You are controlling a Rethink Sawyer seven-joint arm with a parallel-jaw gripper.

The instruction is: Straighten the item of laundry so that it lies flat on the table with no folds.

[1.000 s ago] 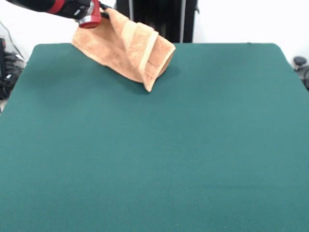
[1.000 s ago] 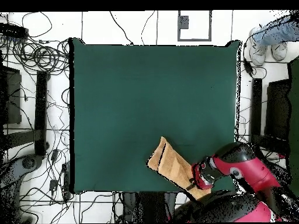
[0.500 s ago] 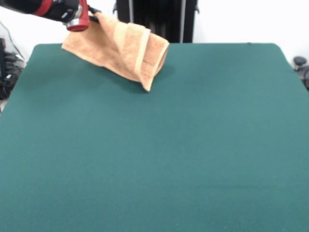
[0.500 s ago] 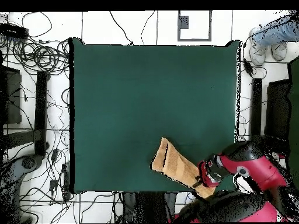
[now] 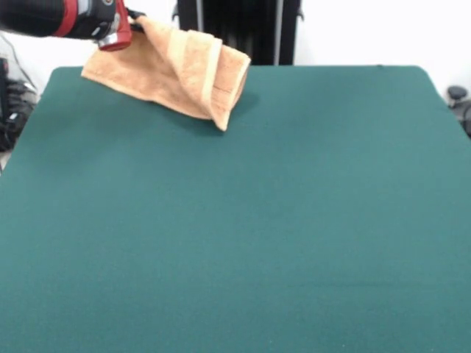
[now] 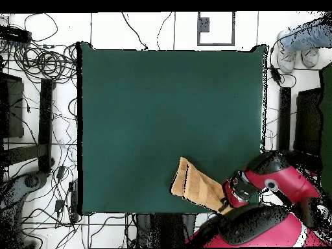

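Your gripper [image 5: 135, 16] sits at the top left of the front view, at the end of the red and black arm [image 5: 51, 16] that reaches in from the left edge, and it is pinched closed on one corner of the towel [image 5: 180, 70]. You can see the towel hanging from that corner, doubled over on itself, with a pale woven band running down the folded part; its lower tip points down toward the table [image 5: 250, 220] near the far edge, and its left flap trails out over the far left corner of the green cloth. Whether that tip actually touches the felt you cannot tell from here. In the overhead view the towel [image 6: 194, 188] lies as a narrow folded strip close to the bottom edge of the table [image 6: 168, 104], right of centre, with the gripper [image 6: 228, 194] at its right end and the bulky red arm [image 6: 279, 185] spreading beyond the table's lower right corner. The rest of the green surface around the towel is bare cloth. Off the table, you have a tangle of cables [image 6: 39, 61] on the floor along the left side in the overhead view, dark equipment [image 6: 13, 104] beside them, and a person's legs and shoes [image 6: 295, 52] at the upper right corner, well apart from the arm. Behind the table in the front view stands the dark pedestal [image 5: 239, 29], just beside the hanging towel.
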